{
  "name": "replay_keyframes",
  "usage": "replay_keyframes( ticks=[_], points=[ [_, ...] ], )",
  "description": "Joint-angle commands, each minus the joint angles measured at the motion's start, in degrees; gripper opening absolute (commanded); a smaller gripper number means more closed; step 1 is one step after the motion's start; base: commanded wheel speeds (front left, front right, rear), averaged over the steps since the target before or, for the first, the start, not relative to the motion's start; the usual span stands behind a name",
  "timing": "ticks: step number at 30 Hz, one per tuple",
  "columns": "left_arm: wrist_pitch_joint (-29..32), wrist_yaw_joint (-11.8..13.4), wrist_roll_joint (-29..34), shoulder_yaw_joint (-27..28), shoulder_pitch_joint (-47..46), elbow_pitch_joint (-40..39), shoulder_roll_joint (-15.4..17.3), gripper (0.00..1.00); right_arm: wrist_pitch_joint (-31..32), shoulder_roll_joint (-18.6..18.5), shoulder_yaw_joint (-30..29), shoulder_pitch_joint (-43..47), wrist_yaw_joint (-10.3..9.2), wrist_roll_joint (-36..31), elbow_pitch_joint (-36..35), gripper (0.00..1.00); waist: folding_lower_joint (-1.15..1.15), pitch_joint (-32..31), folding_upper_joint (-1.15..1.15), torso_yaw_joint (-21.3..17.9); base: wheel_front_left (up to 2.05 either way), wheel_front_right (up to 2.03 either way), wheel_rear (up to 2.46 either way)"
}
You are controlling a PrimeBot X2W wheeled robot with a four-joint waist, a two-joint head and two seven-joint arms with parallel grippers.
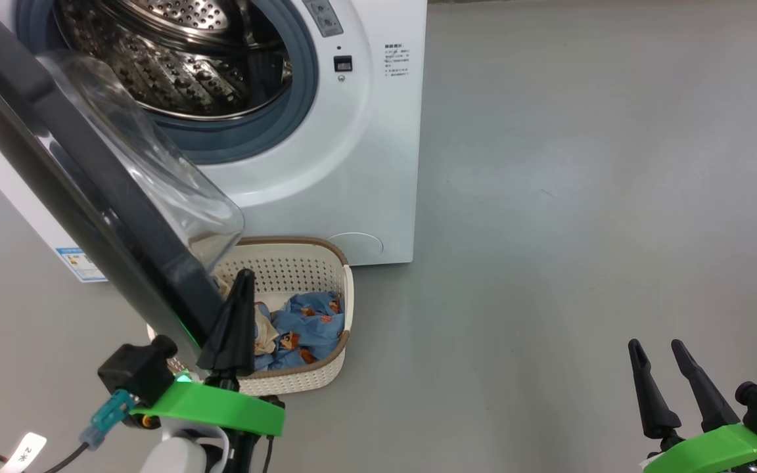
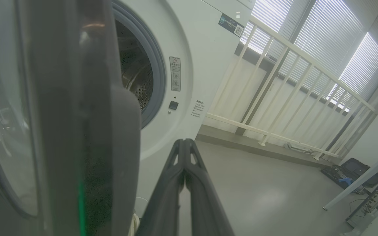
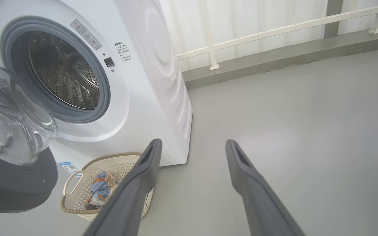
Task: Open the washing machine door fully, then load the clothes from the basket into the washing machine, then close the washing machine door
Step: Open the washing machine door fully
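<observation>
— How many of each?
— One washing machine (image 1: 378, 164), one washing machine door (image 1: 109, 249), one basket (image 1: 299, 269).
— And the clothes (image 1: 306, 325)?
— One heap; the garments can't be counted apart. Two tools: left tool (image 1: 244, 279), right tool (image 1: 656, 347), two fingers (image 1: 646, 391) each.

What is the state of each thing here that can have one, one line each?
washing machine door: open, swung outward.
drum: empty.
basket: upright, holding the clothes.
clothes: heaped in the basket.
left gripper: jaws shut, empty.
right gripper: jaws open, empty.
</observation>
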Motion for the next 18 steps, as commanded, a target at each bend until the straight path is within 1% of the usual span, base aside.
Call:
replay_keyframes(
  ticks=[1,10,18],
  points=[
    [-0.4,0.1,0.2,2.2,-2.2,-0.6,0.3,0.00,-0.7,-0.9,1.0,-1.6,0.32,-1.1,-1.5,1.00,0.00,0.0,0.00,0.1,0.00,0.00,0.00],
    [-0.4,0.0,-0.9,3.1,-3.1,2.2,0.3,0.00,-0.7,-1.0,0.7,-1.6,0.32,-1.2,-1.9,1.00,0.00,0.1,0.00,0.7,0.00,0.00,0.00],
    [-0.4,0.0,-1.2,4.0,-3.1,2.9,0.3,0.00,-0.7,-1.1,0.4,-1.5,0.32,-1.2,-2.1,1.00,0.00,0.0,0.00,1.5,0.00,0.00,0.00]
  ],
)
